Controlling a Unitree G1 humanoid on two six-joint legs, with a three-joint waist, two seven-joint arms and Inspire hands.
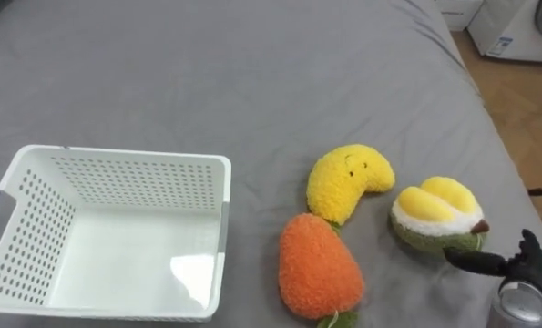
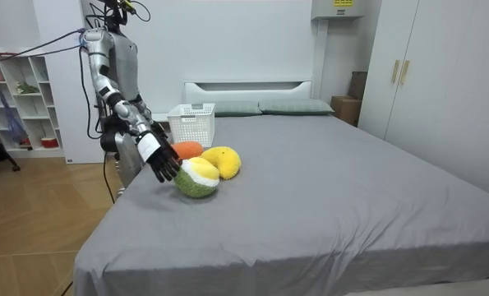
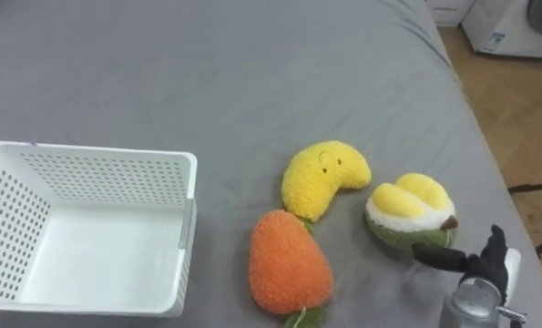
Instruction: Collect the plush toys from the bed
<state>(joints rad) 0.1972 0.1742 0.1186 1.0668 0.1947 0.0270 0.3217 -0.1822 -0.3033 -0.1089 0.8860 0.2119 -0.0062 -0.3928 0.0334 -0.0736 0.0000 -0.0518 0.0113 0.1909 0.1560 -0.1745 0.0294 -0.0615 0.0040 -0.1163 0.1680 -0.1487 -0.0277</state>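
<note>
Three plush toys lie on the grey bed (image 1: pixel 252 73): a yellow banana-shaped one (image 1: pixel 345 180), an orange carrot (image 1: pixel 318 267) in front of it, and a green and yellow durian (image 1: pixel 437 215) to the right. My right hand (image 1: pixel 516 267) is at the lower right, fingers straight, with a fingertip touching the durian's near side. From the room view the right hand (image 2: pixel 163 160) reaches to the durian (image 2: pixel 197 178) at the bed's edge. An empty white perforated basket (image 1: pixel 116 232) sits at the left.
The robot stands at the side of the bed near its head end. The bed's right edge drops to a wooden floor (image 1: pixel 526 109). A white appliance (image 1: pixel 516 27) stands at the top right. Pillows (image 2: pixel 293 107) lie by the headboard.
</note>
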